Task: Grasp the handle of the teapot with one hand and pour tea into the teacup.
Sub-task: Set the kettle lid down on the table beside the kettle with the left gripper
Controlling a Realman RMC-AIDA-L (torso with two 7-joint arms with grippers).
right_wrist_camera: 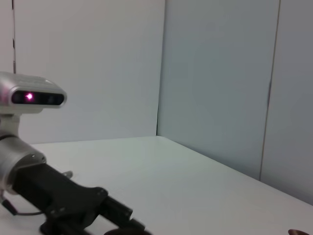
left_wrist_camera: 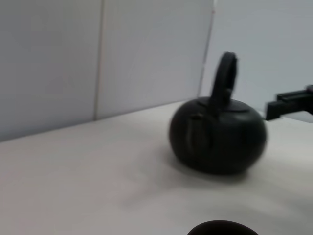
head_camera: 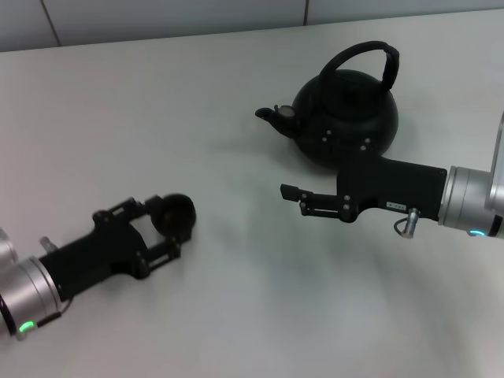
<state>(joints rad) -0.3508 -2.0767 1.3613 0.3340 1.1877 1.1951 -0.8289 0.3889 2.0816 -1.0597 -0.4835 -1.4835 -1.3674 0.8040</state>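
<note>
Far on the right of the white table [head_camera: 236, 315]: a large round matte-black teapot [head_camera: 346, 114], standing upright, with the short spout [head_camera: 276, 116] pointing left and the thick arched black handle [head_camera: 370, 55] free above it. Near on the left: a tiny round dark teacup [head_camera: 175, 214], well apart from the teapot, clamped between the jaws of the black two-fingered left gripper [head_camera: 164, 228].

Just in front of the teapot, on its near side: the black right gripper [head_camera: 294, 198], low, aimed to the left, jaws fully open and holding nothing. Not yet at the handle, so judged to be the cup-moving step.

To do it well: raise the right gripper above the top of the pot, turn it toward the arch, and keep the jaws fully open for the thick loop. Close on the highest part of the handle, not on one side, so as to avoid swinging. Lift straight, carry the spout over the teacup, then tilt slowly.
</note>
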